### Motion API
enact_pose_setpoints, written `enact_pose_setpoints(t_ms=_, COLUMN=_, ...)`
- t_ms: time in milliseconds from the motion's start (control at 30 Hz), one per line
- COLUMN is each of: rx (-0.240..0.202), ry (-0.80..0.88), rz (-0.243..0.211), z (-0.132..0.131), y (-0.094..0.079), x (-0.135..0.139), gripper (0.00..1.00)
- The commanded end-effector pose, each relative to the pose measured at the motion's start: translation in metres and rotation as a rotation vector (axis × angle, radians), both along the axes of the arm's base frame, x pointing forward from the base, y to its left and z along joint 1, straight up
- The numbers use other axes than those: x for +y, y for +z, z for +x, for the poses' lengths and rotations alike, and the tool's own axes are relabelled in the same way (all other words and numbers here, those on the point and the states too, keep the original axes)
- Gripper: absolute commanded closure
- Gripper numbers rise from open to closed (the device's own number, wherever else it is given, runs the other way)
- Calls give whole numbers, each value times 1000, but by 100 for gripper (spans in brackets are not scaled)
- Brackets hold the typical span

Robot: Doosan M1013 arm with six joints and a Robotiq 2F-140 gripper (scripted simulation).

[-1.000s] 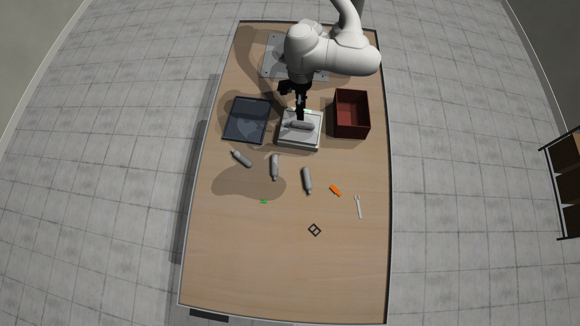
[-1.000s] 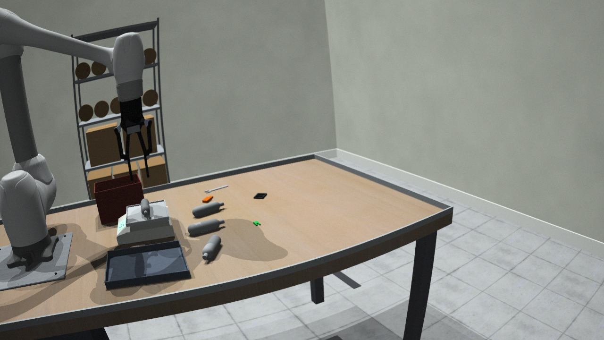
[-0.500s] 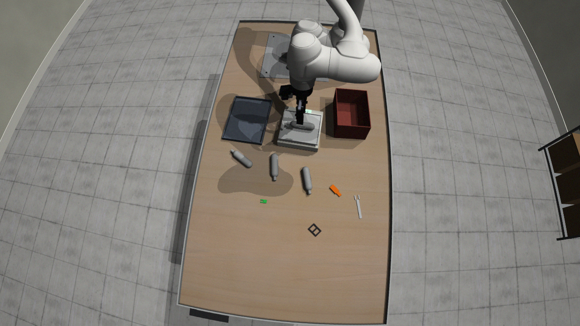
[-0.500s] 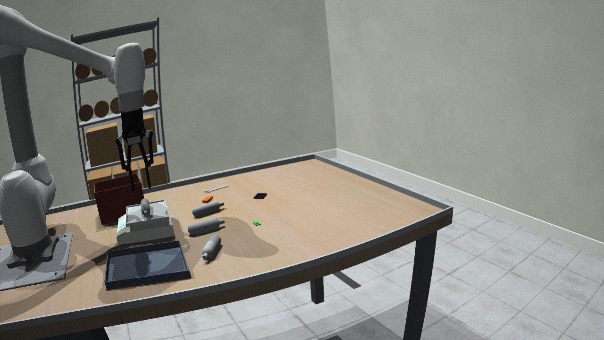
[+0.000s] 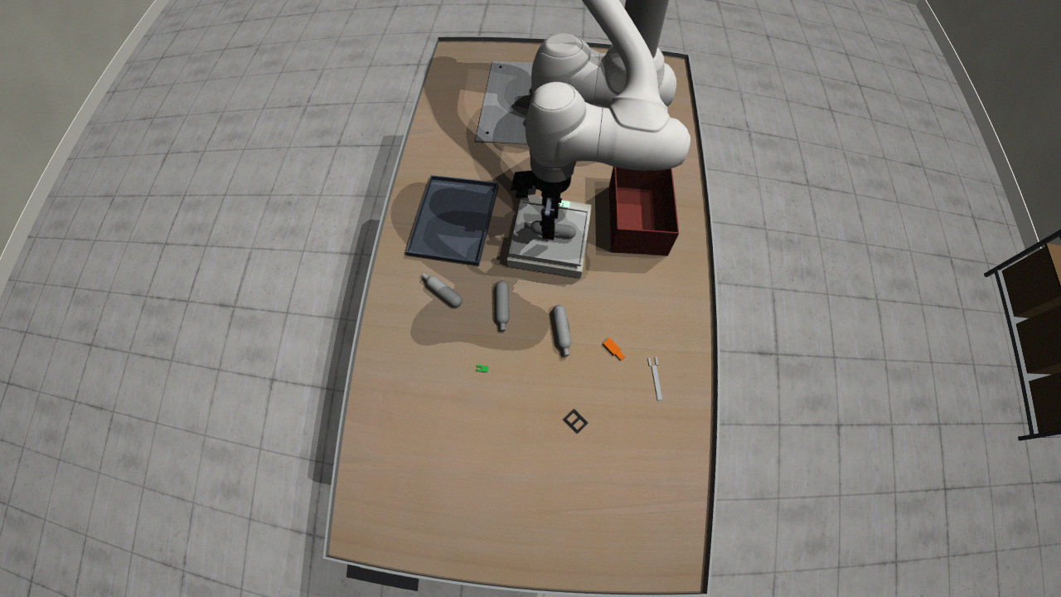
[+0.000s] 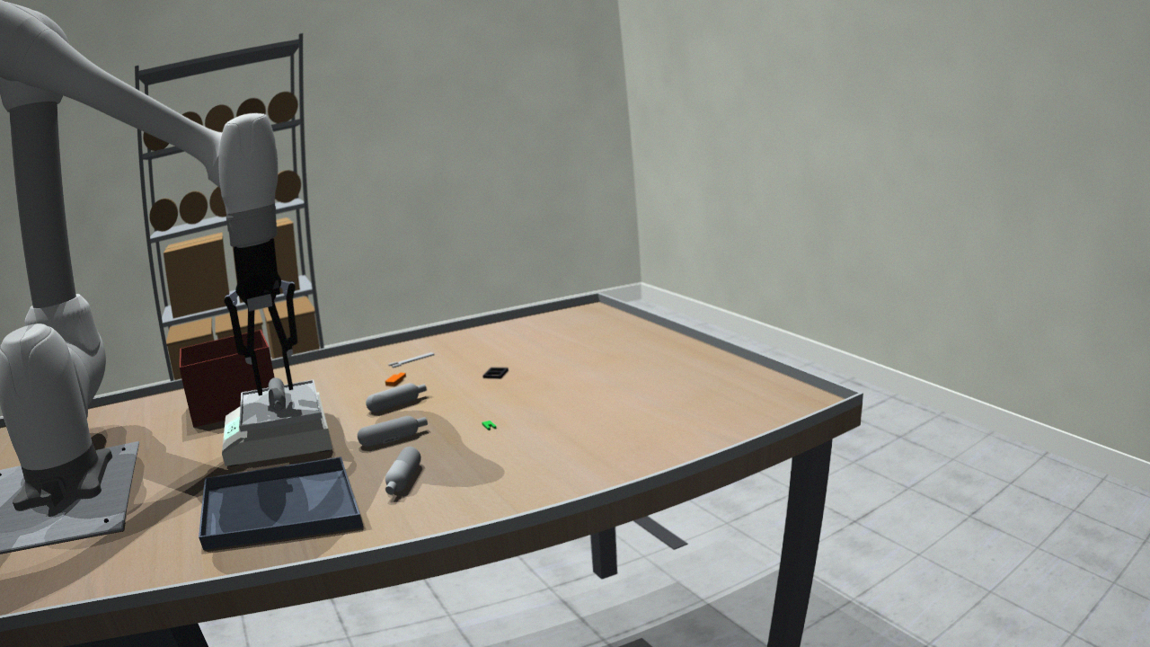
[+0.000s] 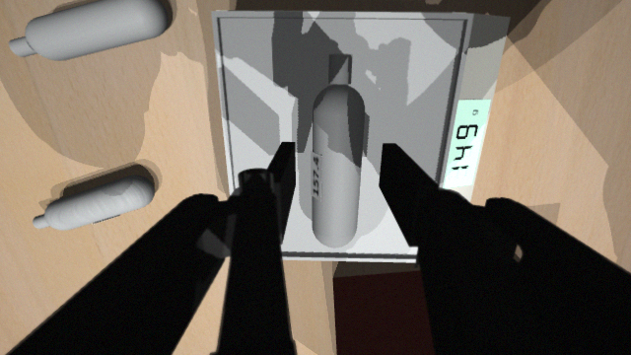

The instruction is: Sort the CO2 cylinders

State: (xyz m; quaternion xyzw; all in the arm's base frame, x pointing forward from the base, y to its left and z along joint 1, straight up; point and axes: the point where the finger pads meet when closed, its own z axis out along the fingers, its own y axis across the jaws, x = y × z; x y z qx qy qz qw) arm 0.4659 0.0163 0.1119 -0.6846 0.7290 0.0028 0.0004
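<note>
A grey CO2 cylinder stamped 157.4 lies flat on the white scale. The scale's display reads 149 g. My gripper is open, with a finger on each side of the cylinder and a gap to both; it also shows in the exterior view. Three more grey cylinders lie on the table in front of the scale: left, middle, right. The dark tray is left of the scale. The red scrap bin is right of it.
An orange piece, a small grey tool, a green clip and a black square frame lie on the table's front half. The arm's base plate is at the back. A shelf rack stands beyond the table.
</note>
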Motion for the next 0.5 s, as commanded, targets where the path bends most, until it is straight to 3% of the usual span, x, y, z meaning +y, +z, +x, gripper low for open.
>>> enact_pose_setpoints(t_ms=0, rx=-1, ry=0, rz=0, z=1, y=-9, x=0, gripper=59)
enact_pose_setpoints(t_ms=467, rx=-1, ry=0, rz=0, z=1, y=-19, x=0, gripper=59)
